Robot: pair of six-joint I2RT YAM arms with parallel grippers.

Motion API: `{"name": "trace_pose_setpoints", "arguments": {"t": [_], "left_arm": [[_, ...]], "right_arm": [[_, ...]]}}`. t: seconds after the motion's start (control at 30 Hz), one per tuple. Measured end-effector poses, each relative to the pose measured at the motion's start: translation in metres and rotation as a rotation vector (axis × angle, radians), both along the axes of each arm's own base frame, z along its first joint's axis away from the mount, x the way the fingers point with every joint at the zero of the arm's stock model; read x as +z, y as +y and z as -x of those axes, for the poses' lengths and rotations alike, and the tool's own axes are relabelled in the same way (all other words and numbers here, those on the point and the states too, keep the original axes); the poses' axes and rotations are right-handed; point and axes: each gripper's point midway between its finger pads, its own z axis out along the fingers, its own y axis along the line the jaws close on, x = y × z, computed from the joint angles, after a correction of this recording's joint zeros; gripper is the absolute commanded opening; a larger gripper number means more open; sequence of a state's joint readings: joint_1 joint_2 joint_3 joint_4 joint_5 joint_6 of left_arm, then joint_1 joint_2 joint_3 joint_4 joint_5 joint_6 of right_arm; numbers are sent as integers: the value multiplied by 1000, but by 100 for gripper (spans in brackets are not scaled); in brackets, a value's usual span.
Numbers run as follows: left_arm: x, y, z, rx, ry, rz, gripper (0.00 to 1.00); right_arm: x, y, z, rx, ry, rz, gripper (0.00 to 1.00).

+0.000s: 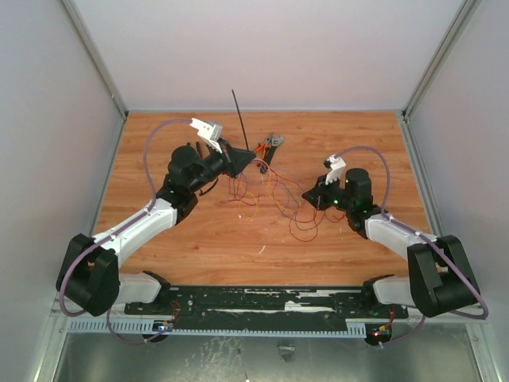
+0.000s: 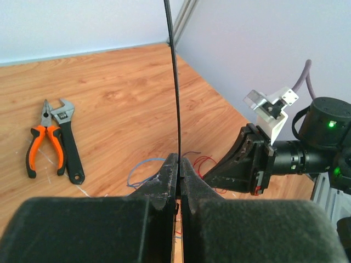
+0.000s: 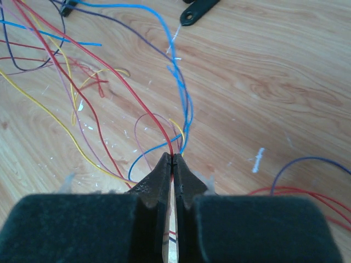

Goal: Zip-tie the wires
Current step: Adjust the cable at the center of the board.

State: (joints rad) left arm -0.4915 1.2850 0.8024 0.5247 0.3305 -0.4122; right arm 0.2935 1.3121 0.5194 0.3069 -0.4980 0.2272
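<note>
Wood tabletop [image 1: 159, 239], grey walls [image 1: 48, 79]; left gripper [image 2: 179, 164] clamps zip tie [image 2: 174, 82] upright, right gripper [image 3: 173, 160] apparently pinches wires [image 3: 164, 134].

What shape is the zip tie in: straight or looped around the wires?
Straight, not looped. The zip tie runs as one straight strip out of the shut left hand.

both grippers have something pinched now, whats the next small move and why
Probably tilt the left gripper so the free end of the zip tie comes down toward the wires. The tie stands upright in its shut jaws, pointing away from the strands, while the right gripper is shut on a few gathered wires, ready to be looped.
</note>
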Motion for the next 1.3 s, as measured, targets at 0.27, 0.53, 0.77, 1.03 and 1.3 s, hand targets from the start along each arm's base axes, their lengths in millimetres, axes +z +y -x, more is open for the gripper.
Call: {"name": "trace_pose_setpoints", "arguments": {"t": [0.27, 0.53, 0.77, 1.03, 1.3], "left_arm": [[1, 2, -1, 5, -1, 0, 0], [0, 2, -1, 7, -2, -4, 0], [0, 2, -1, 6, -4, -6, 0], [0, 2, 0, -1, -4, -6, 0], [0, 1, 1, -8, -4, -6, 0]], "right_arm": [[4, -15, -3, -45, -15, 11, 0], [-4, -36, -11, -128, 12, 38, 0], [-12, -36, -9, -117, 43, 36, 18], [-2, -23, -5, -34, 43, -8, 37], [41, 7, -7, 55, -42, -129, 38]]}}
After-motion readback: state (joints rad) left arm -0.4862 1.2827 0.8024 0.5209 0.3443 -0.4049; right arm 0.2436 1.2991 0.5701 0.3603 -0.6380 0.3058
